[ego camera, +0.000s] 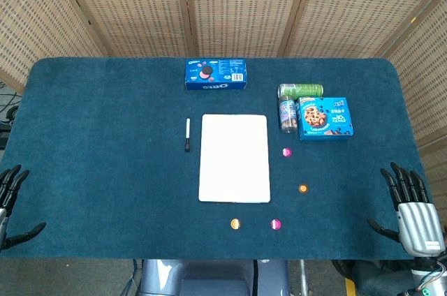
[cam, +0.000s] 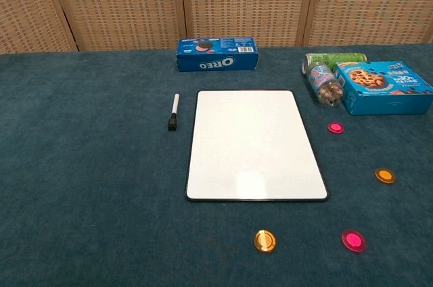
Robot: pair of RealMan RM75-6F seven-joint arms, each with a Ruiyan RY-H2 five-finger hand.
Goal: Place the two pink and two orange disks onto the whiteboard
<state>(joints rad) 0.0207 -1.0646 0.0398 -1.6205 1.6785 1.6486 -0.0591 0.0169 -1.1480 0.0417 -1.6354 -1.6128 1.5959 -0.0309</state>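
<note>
Four disks lie off the whiteboard (cam: 256, 145) on the blue tabletop (cam: 88, 185): a pink disk (cam: 335, 126) and an orange disk (cam: 385, 175) to its right, another orange disk (cam: 264, 240) and pink disk (cam: 353, 239) before its near edge. The left hand (ego camera: 10, 202) and right hand (ego camera: 410, 205) rest at the tabletop's near corners, fingers spread, holding nothing.

The whiteboard (ego camera: 234, 158) lies bare mid-counter (ego camera: 105, 135), a marker (ego camera: 187, 135) just left of it. Two pink disks (ego camera: 286, 151) (ego camera: 276, 224) and two orange disks (ego camera: 303, 188) (ego camera: 235, 224) sit off the board. Each robot hand, left (ego camera: 10, 202) and right (ego camera: 411, 205), rests open-fingered at a near corner.
</note>
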